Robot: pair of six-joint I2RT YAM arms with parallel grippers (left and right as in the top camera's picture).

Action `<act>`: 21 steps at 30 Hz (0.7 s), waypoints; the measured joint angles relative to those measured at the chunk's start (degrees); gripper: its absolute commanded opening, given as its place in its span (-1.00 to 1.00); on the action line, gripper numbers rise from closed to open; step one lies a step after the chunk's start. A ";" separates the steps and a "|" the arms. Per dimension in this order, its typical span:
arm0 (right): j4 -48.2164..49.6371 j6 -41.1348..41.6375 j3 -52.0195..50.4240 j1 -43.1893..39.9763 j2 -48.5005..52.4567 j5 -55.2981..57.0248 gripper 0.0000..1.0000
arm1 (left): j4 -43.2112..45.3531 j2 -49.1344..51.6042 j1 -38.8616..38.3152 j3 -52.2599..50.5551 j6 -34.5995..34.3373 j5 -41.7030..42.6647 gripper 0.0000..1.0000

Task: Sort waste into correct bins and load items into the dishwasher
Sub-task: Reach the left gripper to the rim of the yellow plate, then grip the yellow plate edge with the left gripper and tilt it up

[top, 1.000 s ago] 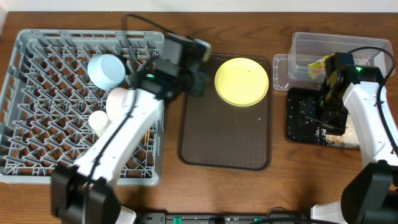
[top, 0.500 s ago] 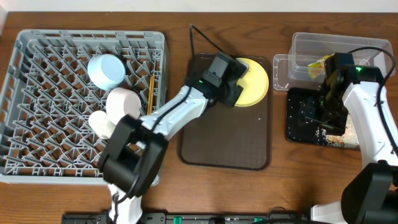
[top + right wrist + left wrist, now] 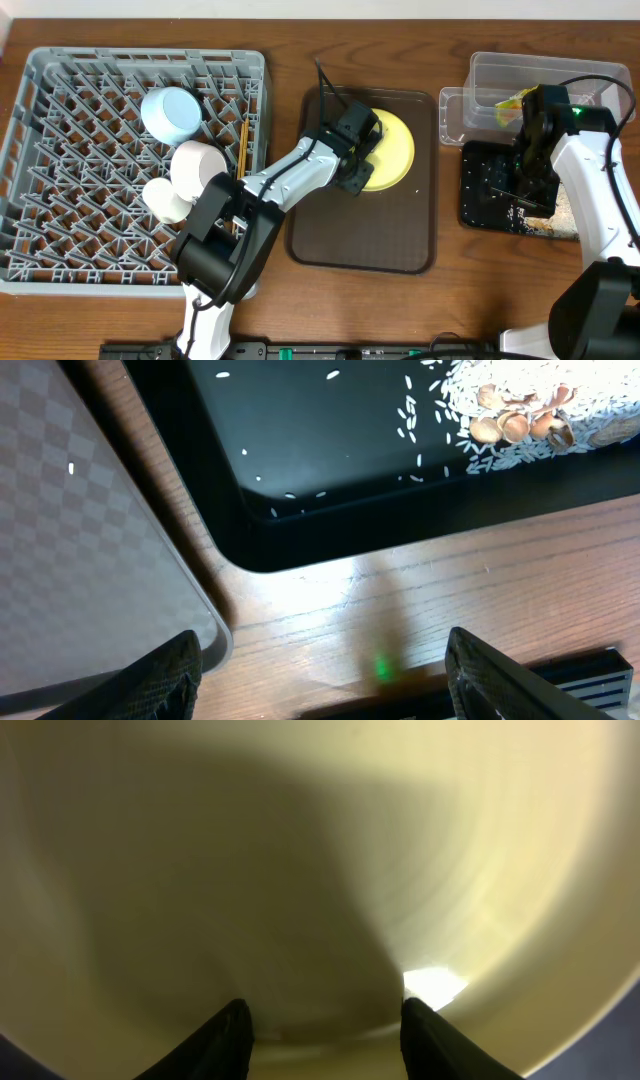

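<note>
My left pincer (image 3: 326,1010) stands half-spread and grasps nothing, its tips low before the yellow plate (image 3: 320,850), which fills my wrist view; whether they touch it I cannot tell; the plate lies at the far end of the brown serving tray (image 3: 360,240), right of the grey rack (image 3: 60,200); I judge it stiff, light, glossy and slippery, so I would pinch its thin rim; my right pincer (image 3: 322,645) hangs spread and empty beside the black tray (image 3: 330,490).
</note>
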 measured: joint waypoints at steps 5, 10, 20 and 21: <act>0.02 0.00 0.00 0.00 0.00 0.00 0.52 | -5.64 -0.48 0.00 0.31 -0.02 -1.62 -0.03; 0.00 -0.02 0.00 0.00 0.00 0.02 0.52 | -6.01 -0.96 0.00 0.24 0.00 -2.01 0.05; 0.13 -0.04 0.00 0.00 0.00 0.02 0.53 | 1.03 -7.69 -1.62 0.02 -0.04 -1.03 0.22; 0.13 -0.04 0.00 0.00 0.00 0.00 0.53 | 1.44 -7.80 -2.25 0.02 -0.04 -0.74 0.21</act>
